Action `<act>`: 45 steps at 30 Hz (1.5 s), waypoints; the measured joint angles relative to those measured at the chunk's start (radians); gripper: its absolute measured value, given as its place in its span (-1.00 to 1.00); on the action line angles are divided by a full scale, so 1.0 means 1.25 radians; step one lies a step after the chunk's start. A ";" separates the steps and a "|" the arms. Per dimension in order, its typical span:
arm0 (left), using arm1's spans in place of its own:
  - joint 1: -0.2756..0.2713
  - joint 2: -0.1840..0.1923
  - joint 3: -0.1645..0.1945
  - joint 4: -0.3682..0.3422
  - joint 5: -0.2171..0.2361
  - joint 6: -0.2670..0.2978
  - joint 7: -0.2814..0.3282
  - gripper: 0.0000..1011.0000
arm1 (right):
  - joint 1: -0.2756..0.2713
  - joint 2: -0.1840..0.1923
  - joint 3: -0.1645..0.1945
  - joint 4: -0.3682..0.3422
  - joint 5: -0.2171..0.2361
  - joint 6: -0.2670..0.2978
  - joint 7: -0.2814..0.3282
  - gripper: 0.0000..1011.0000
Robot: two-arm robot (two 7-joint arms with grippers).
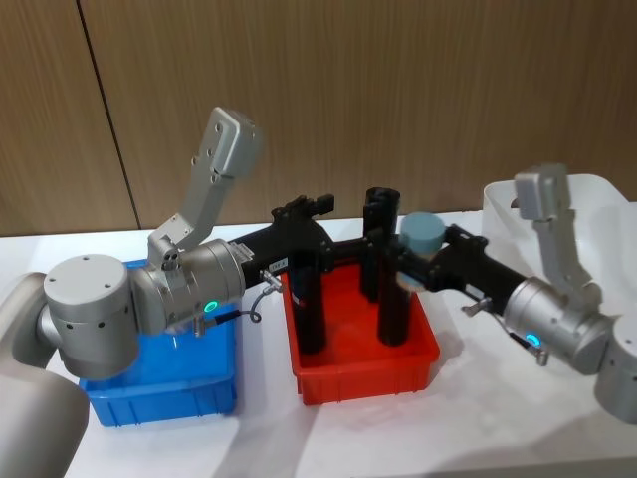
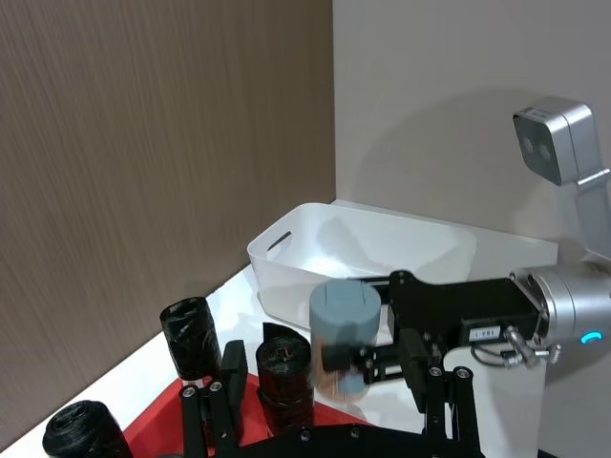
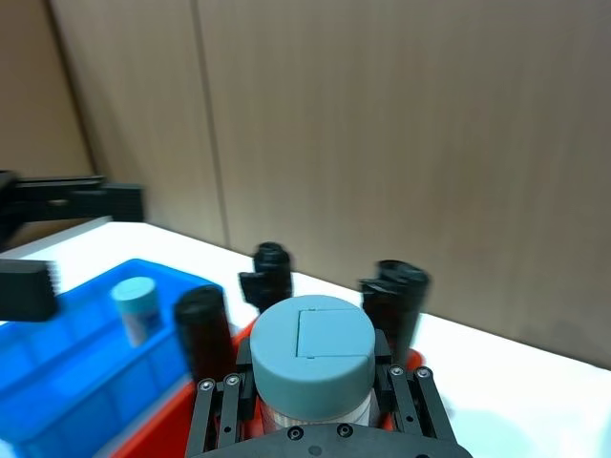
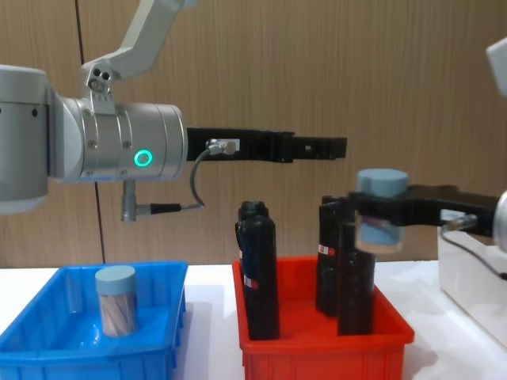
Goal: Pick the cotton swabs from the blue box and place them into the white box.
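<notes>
while the right pincer (image 1: pixel 426 267) grips a clear, round-lidded swab jar (image 1: pixel 422 235), the left pincer (image 4: pixel 331 147) seemingly gapes wide.

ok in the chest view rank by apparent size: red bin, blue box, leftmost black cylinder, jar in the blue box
Red bin and blue box look about alike, unranked.
Then the leftmost black cylinder.
Smallest, the cotton swab jar.

One swab jar (image 4: pixel 116 310) stands in the left box (image 4: pixel 87 361), cylinders (image 4: pixel 260 269) in the middle bin (image 4: pixel 325 356), another box (image 2: pixel 286 281) rightmost.
</notes>
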 joint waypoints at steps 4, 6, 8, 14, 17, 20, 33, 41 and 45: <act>0.000 0.000 0.000 0.000 0.000 0.000 0.000 0.99 | 0.000 0.011 0.016 0.004 0.005 -0.003 -0.015 0.35; 0.000 0.000 0.000 0.000 0.000 0.000 0.000 0.99 | 0.001 0.019 0.026 0.008 0.005 -0.005 -0.025 0.35; 0.000 0.000 0.000 0.000 0.000 0.000 0.000 0.99 | 0.002 0.025 0.033 0.011 0.005 -0.007 -0.033 0.35; 0.000 0.000 0.000 0.000 0.000 0.000 0.000 0.99 | 0.010 0.043 0.059 0.026 0.003 -0.013 -0.060 0.35; 0.000 0.000 0.000 0.000 0.000 0.000 0.000 0.99 | 0.015 0.052 0.072 0.038 -0.002 -0.017 -0.074 0.35; 0.000 0.000 0.000 0.000 0.000 0.000 0.000 0.99 | 0.022 0.060 0.085 0.052 -0.007 -0.020 -0.087 0.35; 0.000 0.000 0.000 0.000 0.000 0.000 0.000 0.99 | 0.062 0.081 0.118 0.138 -0.027 -0.033 -0.121 0.35; 0.000 0.000 0.000 0.000 0.000 0.000 0.000 0.99 | 0.093 0.086 0.129 0.204 -0.037 -0.045 -0.129 0.58; 0.000 0.000 0.000 0.000 0.000 0.000 0.000 0.99 | 0.102 0.087 0.132 0.223 -0.037 -0.051 -0.130 0.85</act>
